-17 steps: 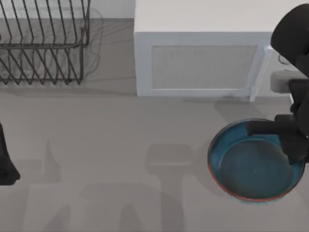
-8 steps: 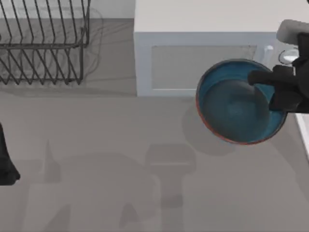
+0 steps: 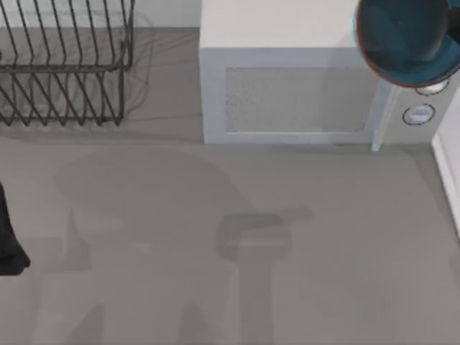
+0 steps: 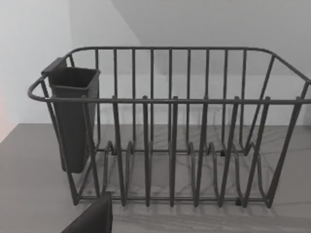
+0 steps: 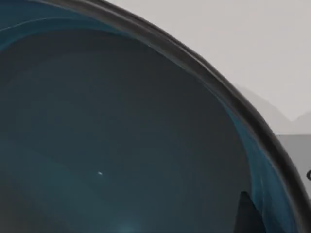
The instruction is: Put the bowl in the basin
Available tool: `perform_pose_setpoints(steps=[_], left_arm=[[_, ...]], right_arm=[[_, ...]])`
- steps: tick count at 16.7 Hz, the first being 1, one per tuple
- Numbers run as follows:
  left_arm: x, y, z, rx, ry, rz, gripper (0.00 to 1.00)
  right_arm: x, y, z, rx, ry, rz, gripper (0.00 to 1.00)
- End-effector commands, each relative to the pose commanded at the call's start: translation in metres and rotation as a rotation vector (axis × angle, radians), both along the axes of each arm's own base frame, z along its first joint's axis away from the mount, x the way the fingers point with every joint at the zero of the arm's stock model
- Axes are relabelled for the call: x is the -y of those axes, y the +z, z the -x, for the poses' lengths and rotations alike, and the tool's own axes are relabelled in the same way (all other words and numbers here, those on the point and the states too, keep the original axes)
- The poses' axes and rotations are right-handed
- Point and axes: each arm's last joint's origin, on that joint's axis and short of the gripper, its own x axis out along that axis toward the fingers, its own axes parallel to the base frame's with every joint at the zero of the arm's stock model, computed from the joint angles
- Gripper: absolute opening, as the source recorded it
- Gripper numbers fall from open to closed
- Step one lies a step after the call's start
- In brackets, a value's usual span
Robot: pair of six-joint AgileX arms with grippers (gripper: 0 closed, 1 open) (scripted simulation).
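Bowl raised over the microwave's right end

The bowl (image 3: pixel 406 39) sits high at the top view's upper right, above the microwave (image 3: pixel 302 93); whether the right claw is clenched cannot be told. Left arm (image 3: pixel 11 237) parked at the desk's (image 3: pixel 215 251) left edge, near the dish rack (image 3: pixel 65 65).

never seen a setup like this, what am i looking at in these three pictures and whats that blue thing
This is a simulated two-armed AgileX robot at a grey table. One picture looks down from above; the other two come from cameras on each wrist. From above, the round blue-teal bowl with a reddish-brown rim is at the top right, over the white microwave. The right wrist camera sees the bowl's inside up close. The dark wire dish rack sits at the table's left; the left arm is parked at the left edge.
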Motion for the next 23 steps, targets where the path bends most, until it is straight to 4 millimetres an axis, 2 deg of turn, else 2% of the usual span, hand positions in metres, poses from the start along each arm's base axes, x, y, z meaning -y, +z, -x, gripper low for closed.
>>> perform_pose_setpoints(steps=[3, 6, 9, 12, 16, 23], left_arm=[[0.000, 0.000, 0.000, 0.000, 0.000, 0.000, 1.00], [0.000, 0.000, 0.000, 0.000, 0.000, 0.000, 1.00], [0.000, 0.000, 0.000, 0.000, 0.000, 0.000, 1.00], [0.000, 0.000, 0.000, 0.000, 0.000, 0.000, 1.00], [0.000, 0.000, 0.000, 0.000, 0.000, 0.000, 1.00], [0.000, 0.000, 0.000, 0.000, 0.000, 0.000, 1.00]], right_arm=[[0.043, -0.012, -0.011, 0.204, -0.052, 0.026, 0.00], [0.087, -0.033, -0.010, 0.366, -0.112, 0.091, 0.00], [0.125, -0.057, 0.001, 0.486, -0.174, 0.170, 0.00], [0.153, -0.077, 0.017, 0.575, -0.230, 0.246, 0.00], [0.173, -0.091, 0.036, 0.639, -0.279, 0.312, 0.00], [0.174, -0.092, 0.038, 0.649, -0.283, 0.319, 0.00]])
